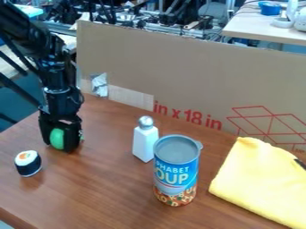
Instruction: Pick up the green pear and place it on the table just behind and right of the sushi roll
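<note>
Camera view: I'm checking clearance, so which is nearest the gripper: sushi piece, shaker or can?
The sushi piece, dark-sided with an orange and white top; the white shaker and soup can stand farther off.

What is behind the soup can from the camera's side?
Behind the soup can, toward the picture's left, stands a white shaker; farther back is an upright cardboard sheet. The can covers the patch of tabletop directly behind it, so that can't be seen.

So the tabletop point(90, 192) looks like smooth, slightly glossy brown wood, the folded towel point(260, 179) is soft matt cloth, the shaker's cap point(145, 121) shiny metal, the barrier point(197, 71) plain matt cardboard.
</note>
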You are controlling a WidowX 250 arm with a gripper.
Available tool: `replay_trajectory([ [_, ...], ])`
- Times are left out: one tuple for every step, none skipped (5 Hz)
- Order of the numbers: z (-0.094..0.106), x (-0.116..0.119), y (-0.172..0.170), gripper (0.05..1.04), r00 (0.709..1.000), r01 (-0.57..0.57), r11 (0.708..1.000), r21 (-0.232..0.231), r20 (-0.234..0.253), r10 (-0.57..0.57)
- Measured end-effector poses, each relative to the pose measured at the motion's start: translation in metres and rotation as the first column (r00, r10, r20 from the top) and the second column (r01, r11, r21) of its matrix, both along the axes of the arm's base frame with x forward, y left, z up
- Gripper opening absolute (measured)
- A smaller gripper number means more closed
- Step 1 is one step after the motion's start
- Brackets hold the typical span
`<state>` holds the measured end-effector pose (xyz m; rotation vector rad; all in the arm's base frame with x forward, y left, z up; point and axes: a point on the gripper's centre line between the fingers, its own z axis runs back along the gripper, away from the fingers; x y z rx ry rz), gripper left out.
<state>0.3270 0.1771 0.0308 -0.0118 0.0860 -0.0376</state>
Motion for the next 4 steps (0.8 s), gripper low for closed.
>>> replay_trajectory([
  [0.009,-0.008,-0.002,1.01,0.999,-0.032,0.999,-0.034,0.031,0.033],
  [0.048,-0.013,-0.003,1.007,0.989,-0.039,0.999,-0.023,0.142,0.042],
  [0.064,-0.018,-0.003,1.007,0.982,-0.038,0.999,-0.002,0.187,0.038],
  [0.064,-0.026,-0.011,1.007,0.992,0.021,1.0,0.023,0.121,-0.024],
])
